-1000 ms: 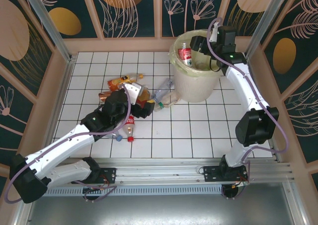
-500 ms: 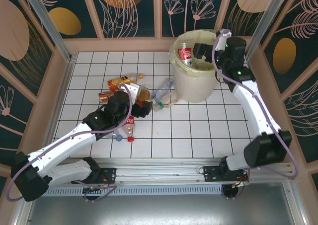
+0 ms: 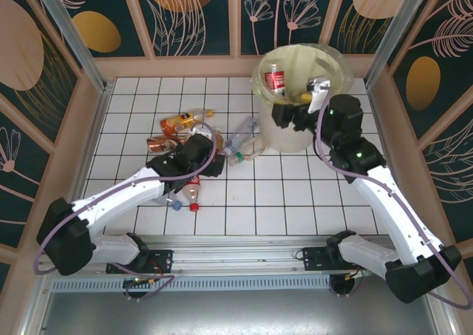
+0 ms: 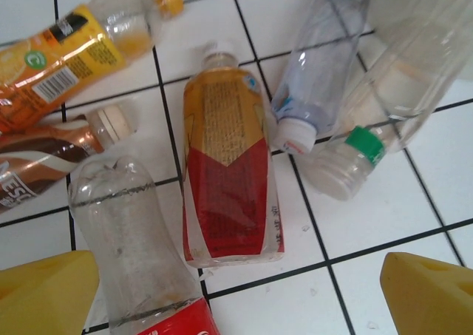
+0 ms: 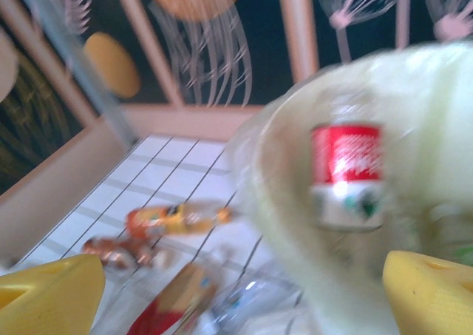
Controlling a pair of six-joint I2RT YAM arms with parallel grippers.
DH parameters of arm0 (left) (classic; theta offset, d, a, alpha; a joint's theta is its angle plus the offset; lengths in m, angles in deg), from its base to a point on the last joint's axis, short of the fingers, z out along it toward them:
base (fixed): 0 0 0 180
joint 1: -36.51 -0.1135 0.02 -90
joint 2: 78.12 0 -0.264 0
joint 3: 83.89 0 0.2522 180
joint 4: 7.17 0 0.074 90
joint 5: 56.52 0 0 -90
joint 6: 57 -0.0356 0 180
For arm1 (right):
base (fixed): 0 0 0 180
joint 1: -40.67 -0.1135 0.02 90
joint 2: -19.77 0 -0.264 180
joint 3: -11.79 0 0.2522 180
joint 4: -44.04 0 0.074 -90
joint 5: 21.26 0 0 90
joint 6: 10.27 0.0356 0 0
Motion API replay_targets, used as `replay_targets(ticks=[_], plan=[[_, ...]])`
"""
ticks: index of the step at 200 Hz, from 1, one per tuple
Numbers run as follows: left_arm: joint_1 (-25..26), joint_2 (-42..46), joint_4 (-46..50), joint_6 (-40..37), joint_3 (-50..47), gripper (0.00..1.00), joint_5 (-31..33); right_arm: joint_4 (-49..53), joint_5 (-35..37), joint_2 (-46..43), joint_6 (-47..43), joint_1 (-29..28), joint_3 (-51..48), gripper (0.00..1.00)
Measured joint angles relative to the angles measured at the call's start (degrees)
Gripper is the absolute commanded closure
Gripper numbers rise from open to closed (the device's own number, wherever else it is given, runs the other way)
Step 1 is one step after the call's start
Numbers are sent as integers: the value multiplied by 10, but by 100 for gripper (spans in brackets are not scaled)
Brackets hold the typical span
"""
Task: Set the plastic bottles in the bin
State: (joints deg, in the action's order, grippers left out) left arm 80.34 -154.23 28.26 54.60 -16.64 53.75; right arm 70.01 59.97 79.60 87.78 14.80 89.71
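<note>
- The left hand (image 4: 236, 294) hangs over the pile of plastic bottles on the bench (image 3: 295, 194). Its fingers are spread wide and hold nothing.
- The red-and-gold bottle (image 4: 229, 187) lies almost centred between the fingers, just ahead of them, with its cap pointing away. It looks like the natural pick.
- To do this step well, the hand should come straight down with one finger on each side of the label, then close across the bottle's width.
- The Coca-Cola bottle (image 4: 129, 231) lies right beside it on the left, close to the left finger. That finger needs the narrow gap between the two, or it may ride up on the clear body.
- The green-capped bottle (image 4: 355, 157) and the white-capped bottle (image 4: 310, 91) lie to the right, and the orange bottle (image 4: 74, 61) further left.
- The right hand (image 3: 284, 115) is at the near-left wall of the bin (image 3: 295, 139), also wide open and empty.
- A red-labelled bottle (image 3: 276, 80) is already in the bin.
</note>
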Motion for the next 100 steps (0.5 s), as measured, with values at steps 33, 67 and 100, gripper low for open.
replay_targets(ticks=[33,67,100], plan=[[-23,-77,17,7,37,6,-13,21,-46,-24,43,-48,-56,3],[-48,-137,30,8,83,13,-28,25,-73,-50,80,-79,-123,3],[-64,-188,35,3,113,16,-50,31,-79,-67,104,-87,-166,3]])
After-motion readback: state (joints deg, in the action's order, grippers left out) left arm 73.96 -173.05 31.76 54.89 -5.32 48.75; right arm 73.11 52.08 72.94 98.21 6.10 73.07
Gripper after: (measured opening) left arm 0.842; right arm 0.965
